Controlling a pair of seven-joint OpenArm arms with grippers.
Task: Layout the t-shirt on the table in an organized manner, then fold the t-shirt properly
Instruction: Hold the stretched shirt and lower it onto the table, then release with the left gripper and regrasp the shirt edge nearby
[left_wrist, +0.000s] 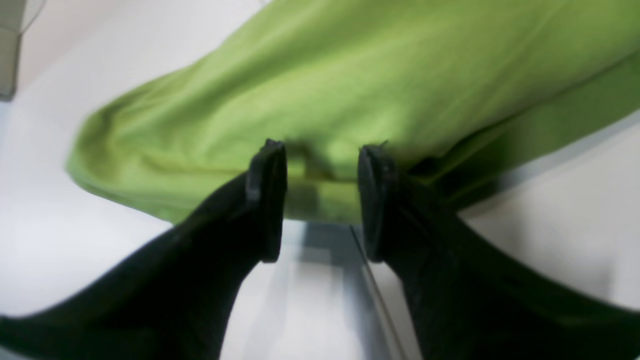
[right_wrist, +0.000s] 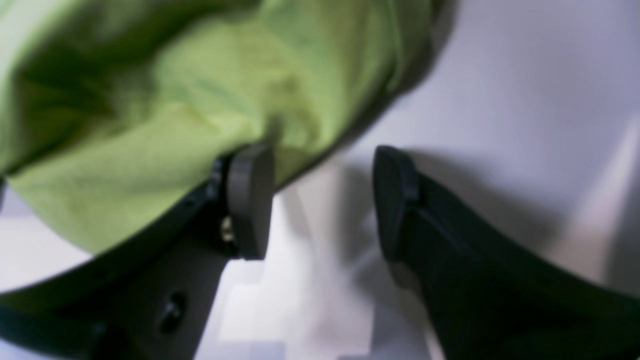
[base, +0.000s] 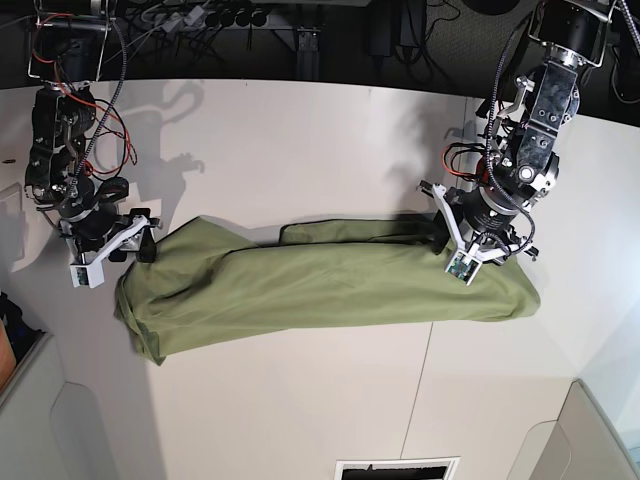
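Olive-green cloth stretches across the white table in the base view — the t-shirt, lying in a long rumpled band from left to right. At its left end we see our right gripper, jaws parted, just beside the bunched fabric; in the right wrist view one finger sits against the cloth edge, nothing pinched between. Further right, a thin dark seam crosses the table. At the shirt's right end our left gripper hovers over the fabric — released, its fingers apart.
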